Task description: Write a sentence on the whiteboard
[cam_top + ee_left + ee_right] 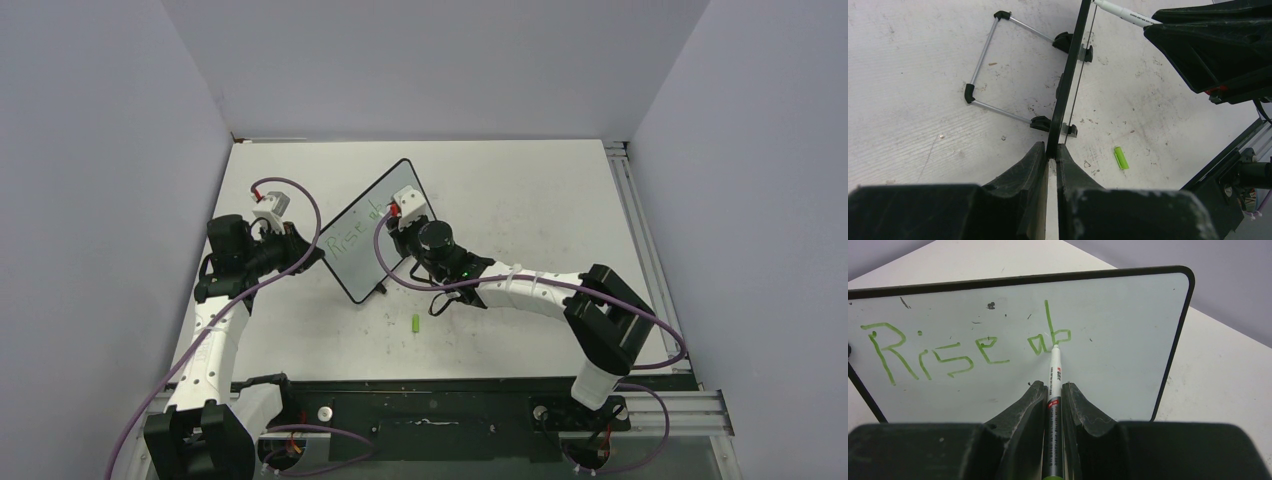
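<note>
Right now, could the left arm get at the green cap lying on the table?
Probably not: the left pincer is shut on the whiteboard, and the green cap lies on the board's other side.

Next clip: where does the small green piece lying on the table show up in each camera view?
Top external: the green piece lies on the tabletop, between the whiteboard and the arm bases.
Left wrist: the green piece is right of centre and low in the picture, to the right of the edge-on whiteboard.
Right wrist: not in view.
Shared landmark: the whiteboard, seen in all three views.
</note>
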{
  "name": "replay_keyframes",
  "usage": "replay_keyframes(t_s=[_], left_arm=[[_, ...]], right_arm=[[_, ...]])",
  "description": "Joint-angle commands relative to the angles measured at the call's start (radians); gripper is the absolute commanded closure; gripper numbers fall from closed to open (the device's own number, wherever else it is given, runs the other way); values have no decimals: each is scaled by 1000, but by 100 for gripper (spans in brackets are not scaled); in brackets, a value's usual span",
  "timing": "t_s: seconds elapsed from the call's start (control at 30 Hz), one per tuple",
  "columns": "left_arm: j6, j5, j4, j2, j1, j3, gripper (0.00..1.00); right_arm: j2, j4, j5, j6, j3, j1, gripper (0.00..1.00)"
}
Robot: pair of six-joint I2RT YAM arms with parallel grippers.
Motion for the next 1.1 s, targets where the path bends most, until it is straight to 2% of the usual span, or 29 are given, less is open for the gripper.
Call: replay_keyframes(t_s=[0.0,0.37,0.77,1.07], left_arm=[[-2,25,32,-23,3,48,100],[-2,20,32,-26,3,46,100],[-1,16,30,-23,2,46,100],[-1,16,30,-23,3,46,100]], right_arm=[[-19,16,3,3,-5,10,95],[-86,-13,34,3,-18,-2,95],[-105,-10,-100,50,1,-125,95],[-70,-3,-156,49,33,-131,95]])
